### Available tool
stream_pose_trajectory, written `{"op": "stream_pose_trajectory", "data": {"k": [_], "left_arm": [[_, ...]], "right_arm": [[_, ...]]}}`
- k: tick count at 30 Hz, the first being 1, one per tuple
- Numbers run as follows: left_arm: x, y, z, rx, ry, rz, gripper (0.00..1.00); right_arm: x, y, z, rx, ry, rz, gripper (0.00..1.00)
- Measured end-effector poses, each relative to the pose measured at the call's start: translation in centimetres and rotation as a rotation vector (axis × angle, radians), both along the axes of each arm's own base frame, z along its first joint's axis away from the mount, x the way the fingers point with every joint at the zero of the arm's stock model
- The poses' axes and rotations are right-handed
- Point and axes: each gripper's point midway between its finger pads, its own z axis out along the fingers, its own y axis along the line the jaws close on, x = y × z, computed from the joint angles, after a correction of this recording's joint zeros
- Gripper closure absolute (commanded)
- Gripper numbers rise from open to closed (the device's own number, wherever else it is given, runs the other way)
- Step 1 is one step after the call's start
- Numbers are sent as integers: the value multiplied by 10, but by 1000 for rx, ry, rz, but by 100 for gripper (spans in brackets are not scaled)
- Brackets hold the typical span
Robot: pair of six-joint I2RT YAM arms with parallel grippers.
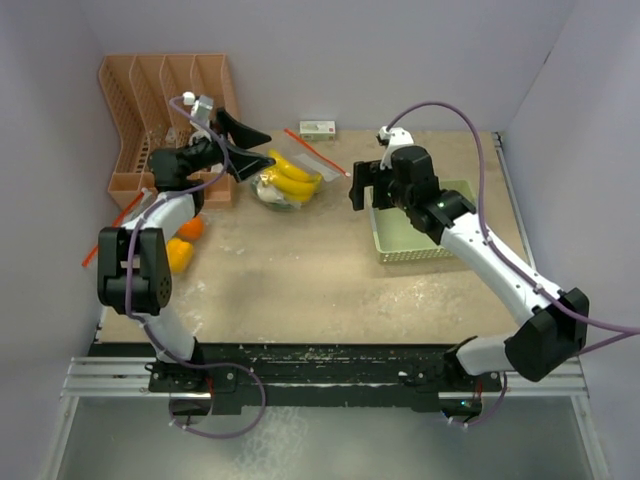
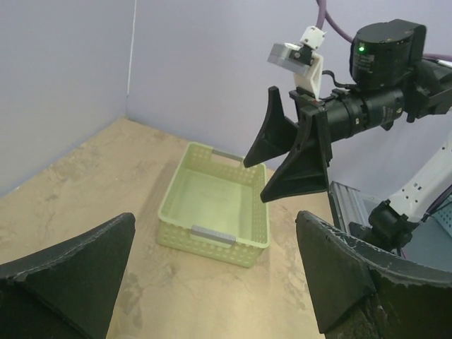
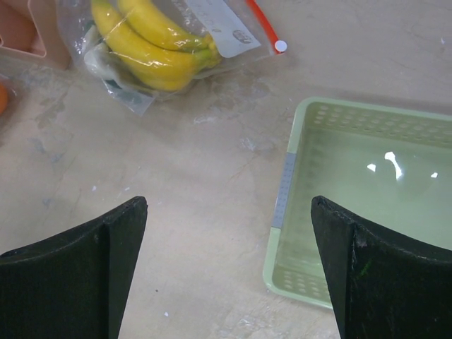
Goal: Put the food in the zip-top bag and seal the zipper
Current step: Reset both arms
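Both my grippers are empty. My left gripper [image 1: 252, 148] is spread as wide as it goes, nothing between its fingers [image 2: 78, 272]. It points toward 3 o'clock and is held well above the zip-top bag [image 1: 270, 192], toward the bag's 10 o'clock, not touching it. My right gripper [image 1: 357, 188] is also fully apart and holds nothing. Its fingers [image 3: 78, 268] hang over bare table [image 3: 176, 198], at the bag's 3 o'clock and apart from it.

The bag lies flat at 12 o'clock from table centre. It is clear crinkly plastic with a white label and a red zipper [image 3: 261, 18] strip ending in a small round white slider [image 3: 281, 46]. Inside are the bananas [image 3: 152, 46], a glossy curved yellow bunch, with a pale piece [image 3: 95, 60] under them, too hidden to name. I cannot tell whether the zipper is closed.

Outside the bag are a round orange [image 1: 190, 227] and a yellow-orange piece [image 1: 178, 256] at 9 o'clock. Both are below my left arm, which partly covers them.

A peach slotted plastic rack [image 1: 150, 100] stands at 10 o'clock, behind my left gripper. The pale green tray [image 1: 412, 256] is at 3 o'clock, with perforated walls, rounded corners and a grey strip [image 3: 286, 191] on its rim. My right forearm crosses over it in the top view. A small white box [image 1: 317, 128] sits at 12 o'clock by the back wall. The tabletop is tan, matte and scuffed with white smears.
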Motion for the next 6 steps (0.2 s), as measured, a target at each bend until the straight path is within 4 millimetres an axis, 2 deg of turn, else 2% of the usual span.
{"op": "stream_pose_trajectory", "data": {"k": [6], "left_arm": [[9, 4, -9, 30, 26, 84, 1]], "right_arm": [[-4, -8, 5, -3, -24, -27, 1]]}}
